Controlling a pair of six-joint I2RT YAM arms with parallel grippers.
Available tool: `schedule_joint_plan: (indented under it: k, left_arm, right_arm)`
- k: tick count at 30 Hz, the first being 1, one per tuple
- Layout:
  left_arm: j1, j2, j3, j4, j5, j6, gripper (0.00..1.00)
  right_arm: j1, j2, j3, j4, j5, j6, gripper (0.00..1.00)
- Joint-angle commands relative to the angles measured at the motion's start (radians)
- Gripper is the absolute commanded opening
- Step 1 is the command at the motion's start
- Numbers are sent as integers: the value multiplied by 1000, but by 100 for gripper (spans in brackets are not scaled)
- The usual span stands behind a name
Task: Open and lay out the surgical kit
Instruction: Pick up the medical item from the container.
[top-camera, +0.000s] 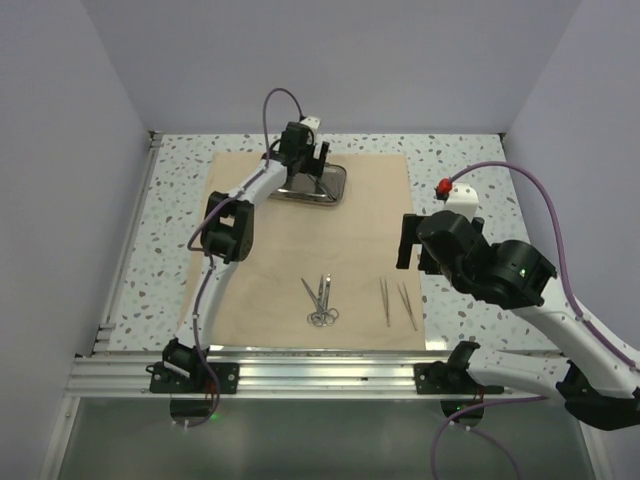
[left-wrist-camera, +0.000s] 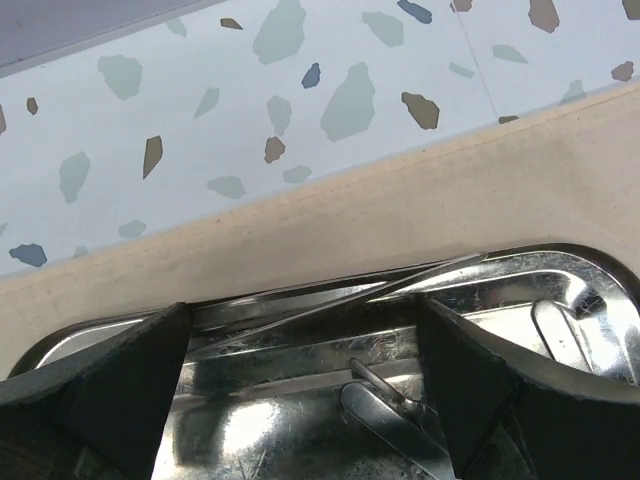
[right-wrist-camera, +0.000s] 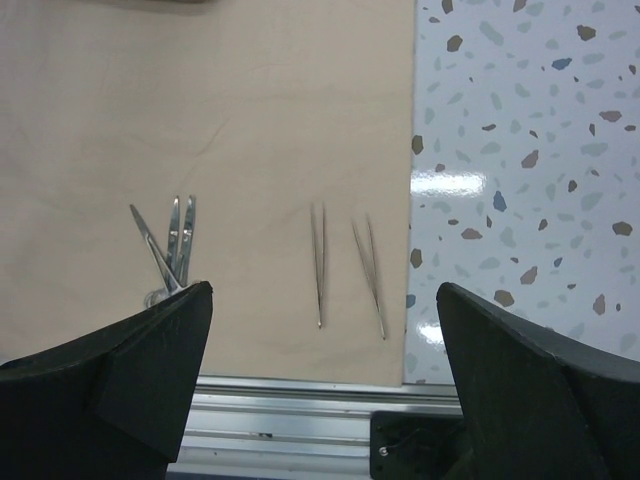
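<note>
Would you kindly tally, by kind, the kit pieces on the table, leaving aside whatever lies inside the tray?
Wrap sheet: 1
Steel tray: 1
Scissors: 2, overlapping each other
Tweezers: 2
Total: 6

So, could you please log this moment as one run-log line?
tan paper-like wrap sheet: flat; shiny rectangular steel tray: tools inside; steel scissors, tweezers: near edge; left jaws: open over tray; right jaws: open
</note>
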Motion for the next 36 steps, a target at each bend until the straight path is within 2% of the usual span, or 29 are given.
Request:
schedule_joint_plan:
  k: [1,2,3,4,5,7,8,10,11,15,22,30,34,36]
  left_arm:
    - [27,76,4,-104,87,28,98]
    - [29,84,12,-127,84,28,93]
    - [29,85,17,-145,86,31,77]
    - [29,87,15,-162,89,29,70]
    - [29,90,11,-200,134,29,51]
    - [26,84,-23,-241,152,19,35]
    - [26,82,-37,-253,174,15,17]
    - [21,73,-63,-273,213,15,10]
    - [18,55,-97,-285,202,15,2]
    - [3,-4,-195,-288,207,26,0]
    - [0,-200,-436,-229,250,8,0]
    - [-5,-363,-454,-251,193,-56,0]
    - [-71,-448,-422,-314,146,-126,0]
    - [-111,-481,-424,-340,72,-202,0]
  right_arm:
    - [-1,18,36,15,-14,39,98]
    - [-2,24,36,16,-12,39,98]
    - [-2,29,37,19,-12,34,98]
    - [-2,36,42,27,-14,31,98]
    - [-2,38,42,33,-14,29,98]
    - [-1,41,37,50,-17,20,98]
    - [-2,43,34,56,-18,17,98]
    - [-2,44,24,75,-24,11,98]
    - [-2,44,22,81,-29,8,98]
    - [-2,43,11,104,-40,-4,98]
    - [-2,-17,-24,115,-44,-1,98]
    - [-2,-109,-79,116,-52,5,98]
    - [-2,-121,-62,112,-25,-26,98]
    - [-4,-123,-38,98,-15,-30,98]
